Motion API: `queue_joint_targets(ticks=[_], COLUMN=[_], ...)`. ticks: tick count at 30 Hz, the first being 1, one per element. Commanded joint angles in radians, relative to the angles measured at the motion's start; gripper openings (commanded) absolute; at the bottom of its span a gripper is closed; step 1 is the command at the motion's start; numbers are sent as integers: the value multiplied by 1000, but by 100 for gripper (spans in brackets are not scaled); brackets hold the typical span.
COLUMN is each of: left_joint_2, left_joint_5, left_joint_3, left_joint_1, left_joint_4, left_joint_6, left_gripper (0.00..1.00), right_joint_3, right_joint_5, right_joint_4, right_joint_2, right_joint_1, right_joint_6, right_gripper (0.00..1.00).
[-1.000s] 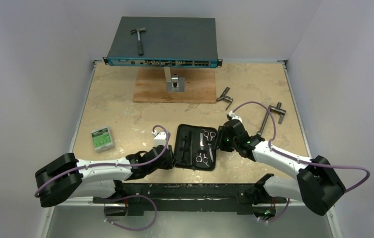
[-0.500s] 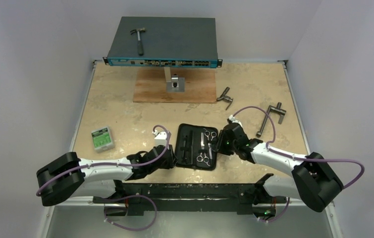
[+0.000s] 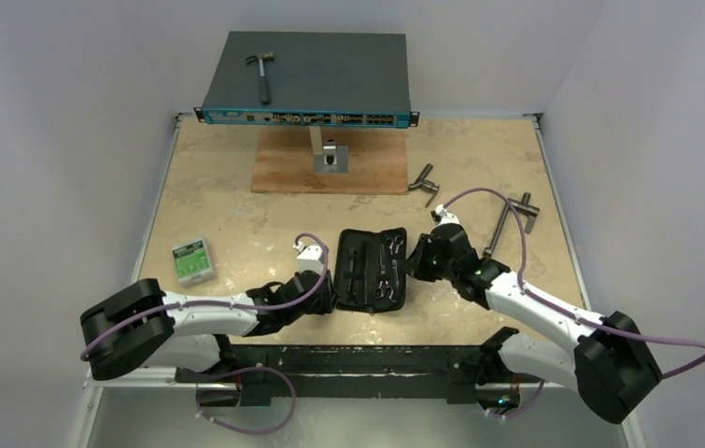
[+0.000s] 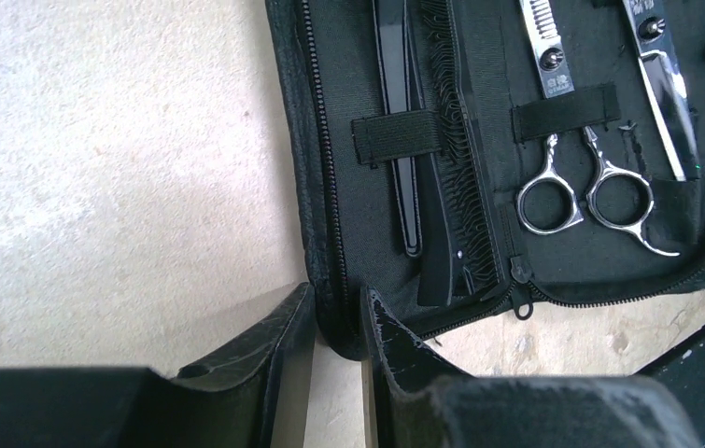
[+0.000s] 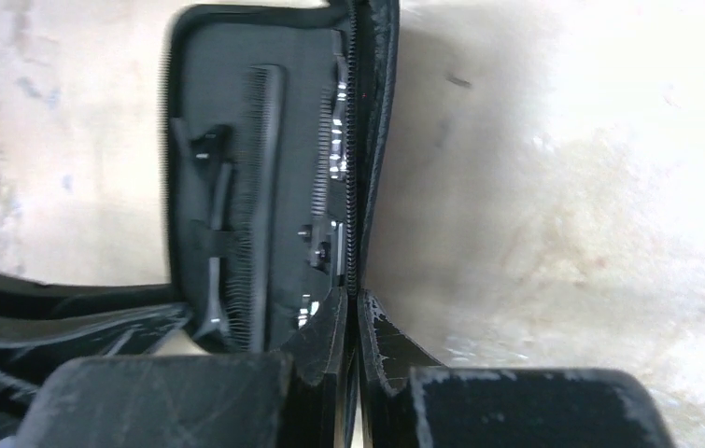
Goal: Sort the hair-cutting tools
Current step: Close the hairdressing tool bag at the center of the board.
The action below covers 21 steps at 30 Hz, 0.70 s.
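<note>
Black zip case (image 3: 368, 271) on the counter (image 3: 236, 205) holds 2 scissors (image 4: 591, 177), comb (image 4: 444, 187) and clip (image 4: 395, 112); left claw (image 4: 337, 297) pinches its near corner, right claw (image 5: 353, 297) is clenched on the raised flap (image 5: 381, 112), which might slip from so thin a grip.

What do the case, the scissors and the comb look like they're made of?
The case: matte black fabric or faux leather, judging by its grainy rim and zipper; which one is unclear. The scissors: polished steel, from the bright mirror-like blades and rings. The comb: probably hard plastic, glossy black with fine moulded teeth.
</note>
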Motion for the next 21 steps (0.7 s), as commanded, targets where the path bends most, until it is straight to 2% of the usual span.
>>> queue_joint_targets(ticks=[1, 11, 21], left_joint_2=[66, 152, 197], left_joint_5=[71, 119, 141], left_joint_3=[17, 69, 95], left_joint_1=[-5, -6, -9], left_joint_4=[21, 82, 94], left_joint_6=[26, 48, 51], left_gripper=[22, 22, 23], right_joint_3=[89, 160, 234], right_joint_5=[-140, -238, -250], right_joint_4=[28, 119, 189], right_joint_2=[-2, 53, 237], right_joint_1=[15, 36, 70], right_joint_6=[-33, -41, -68], right_gripper=[0, 0, 0])
